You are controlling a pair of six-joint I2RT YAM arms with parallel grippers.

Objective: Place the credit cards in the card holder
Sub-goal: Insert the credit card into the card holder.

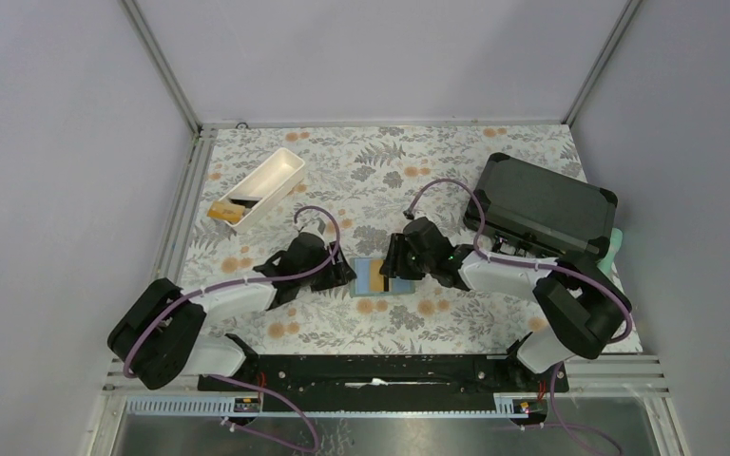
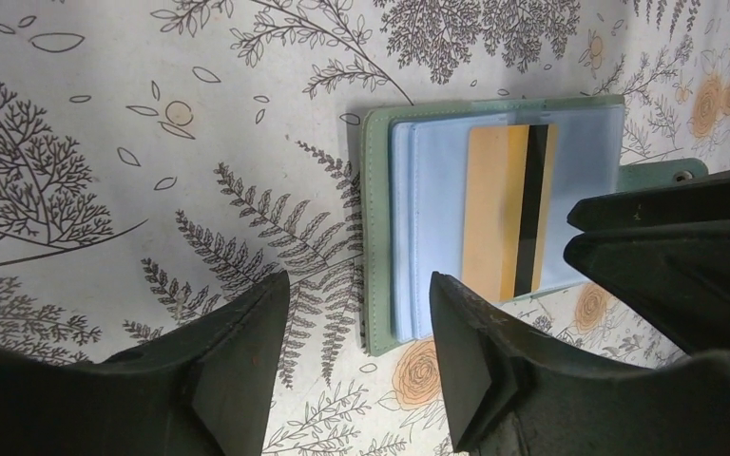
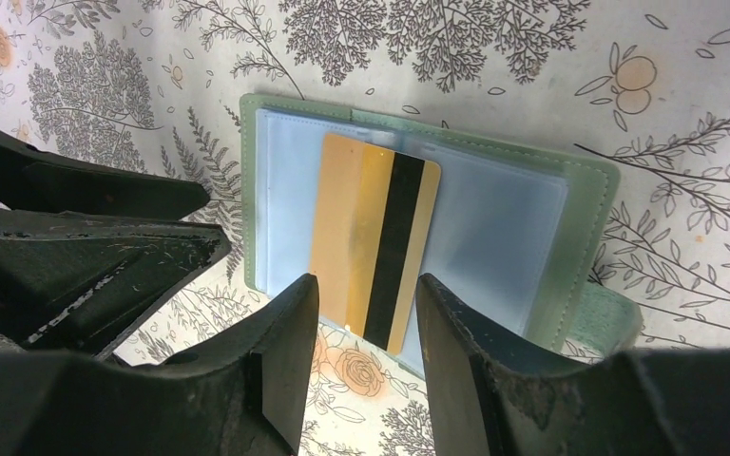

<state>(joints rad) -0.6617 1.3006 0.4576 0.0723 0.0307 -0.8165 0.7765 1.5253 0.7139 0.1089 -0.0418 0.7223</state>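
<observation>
The sage-green card holder (image 1: pixel 365 275) lies open on the floral table between my two grippers, its pale blue pockets up. A gold-orange credit card with a dark stripe (image 3: pixel 371 237) lies on the pockets, one long side seemingly under a translucent layer. Its end lies just inside the holder's edge. My right gripper (image 3: pixel 366 323) is open, its fingertips either side of that end. My left gripper (image 2: pixel 356 323) is open and empty, low over the holder's (image 2: pixel 375 218) green edge. More cards, one gold-orange (image 1: pixel 223 211) and one dark (image 1: pixel 243 201), lie in the white tray.
The white oblong tray (image 1: pixel 276 176) stands at the back left. A large black hard case (image 1: pixel 547 204) sits at the back right, by the right arm. The holder's strap with a snap (image 2: pixel 675 174) points toward the right gripper (image 2: pixel 675 256).
</observation>
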